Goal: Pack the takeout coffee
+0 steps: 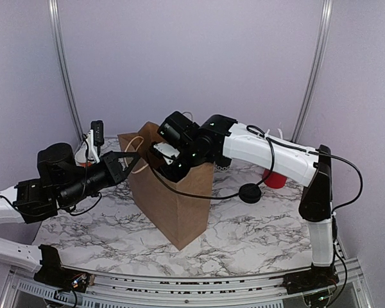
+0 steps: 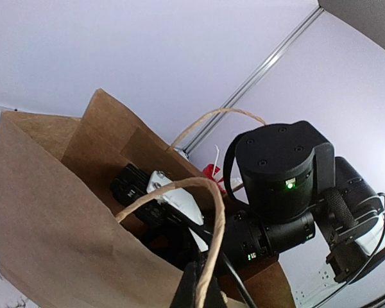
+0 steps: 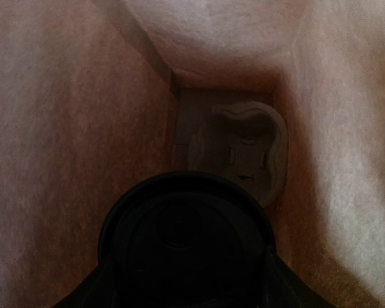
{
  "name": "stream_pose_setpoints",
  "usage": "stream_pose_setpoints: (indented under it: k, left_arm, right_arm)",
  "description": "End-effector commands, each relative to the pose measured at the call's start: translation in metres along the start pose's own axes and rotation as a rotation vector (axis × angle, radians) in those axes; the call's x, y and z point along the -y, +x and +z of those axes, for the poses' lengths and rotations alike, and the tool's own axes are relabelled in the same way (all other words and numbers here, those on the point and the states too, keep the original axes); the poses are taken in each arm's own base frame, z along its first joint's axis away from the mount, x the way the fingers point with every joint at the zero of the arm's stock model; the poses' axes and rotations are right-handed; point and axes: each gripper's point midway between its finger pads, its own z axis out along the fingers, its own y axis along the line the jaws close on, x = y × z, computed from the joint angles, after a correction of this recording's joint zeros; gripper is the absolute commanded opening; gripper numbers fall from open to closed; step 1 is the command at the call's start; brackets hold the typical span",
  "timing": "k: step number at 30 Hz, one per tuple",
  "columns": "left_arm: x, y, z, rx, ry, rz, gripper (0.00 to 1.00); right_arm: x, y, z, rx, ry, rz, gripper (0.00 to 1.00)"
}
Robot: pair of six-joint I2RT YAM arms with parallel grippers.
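Pinching the twine handle (image 2: 194,181) of the brown paper bag (image 1: 173,205) with the left gripper (image 1: 131,158), jaws pressed together on the cord, seemingly to keep the mouth open and the bag steady on the worktop (image 1: 244,237). Reaching down inside with the right gripper (image 1: 162,156), clasped around the lidded takeout coffee (image 3: 186,244), poised above a moulded pulp tray (image 3: 244,151) on the bag's floor, probably for an upright landing.
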Motion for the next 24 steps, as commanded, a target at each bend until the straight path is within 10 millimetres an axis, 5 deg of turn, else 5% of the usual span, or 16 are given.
stream_pose_setpoints:
  k: [1,14,20,24]
  left_arm:
    - [0.025,0.003,0.007,-0.038,0.104,0.021,0.0]
    - [0.024,-0.007,0.004,0.006,0.091,0.029,0.0]
    - [0.024,-0.007,0.005,0.005,0.089,0.03,0.0]
    - [0.023,-0.009,0.005,0.015,0.081,0.034,0.0]
  right_arm:
    - [0.001,0.011,-0.008,-0.036,0.012,-0.04,0.53]
    - [0.014,0.068,0.038,-0.18,0.069,-0.072,0.52]
    - [0.019,0.067,0.039,-0.181,0.098,-0.087,0.51]
    - [0.015,0.054,0.023,-0.152,0.103,-0.099,0.51]
